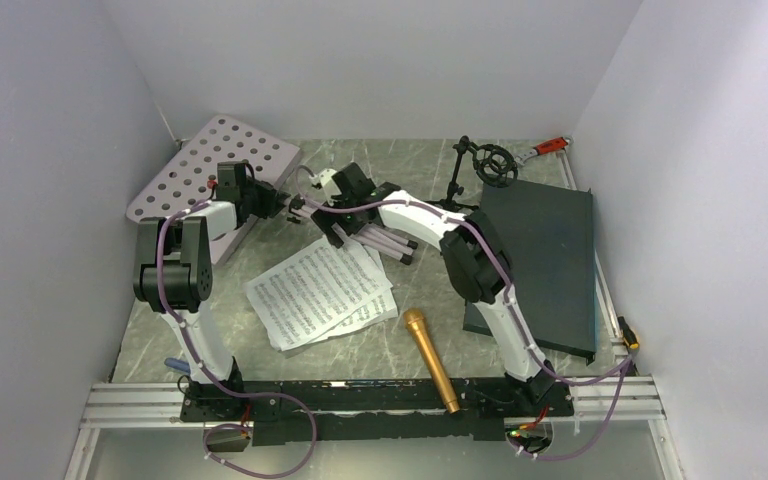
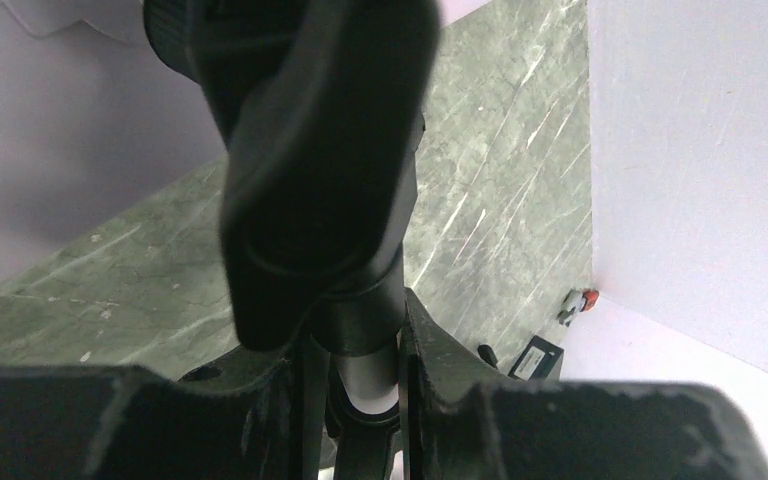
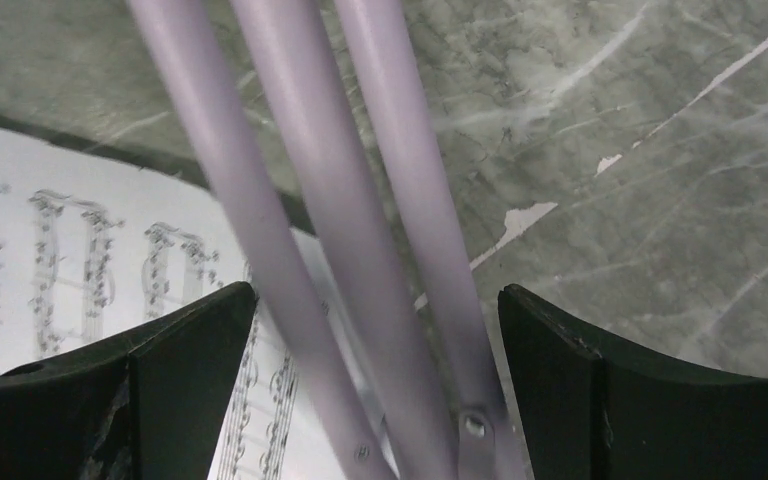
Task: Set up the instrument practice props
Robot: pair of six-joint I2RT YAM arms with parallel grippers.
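The lilac music stand lies on its side, its perforated desk (image 1: 210,165) at the back left and its three folded legs (image 1: 385,240) pointing right. My left gripper (image 1: 265,203) is shut on the stand's shaft (image 2: 365,365), just under a black clamp knob (image 2: 310,170). My right gripper (image 1: 335,210) is open, and its fingers straddle the legs (image 3: 360,250) without touching them. The two music sheets (image 1: 320,292) lie overlapped mid-table and also show in the right wrist view (image 3: 50,240). The gold microphone (image 1: 430,358) lies at the front. The black mic stand with ring mount (image 1: 485,165) stands at the back.
A dark grey slab (image 1: 540,260) lies along the right side. A red-handled wrench (image 1: 550,147) lies in the back right corner and also shows in the left wrist view (image 2: 582,303). White walls close in the left, back and right.
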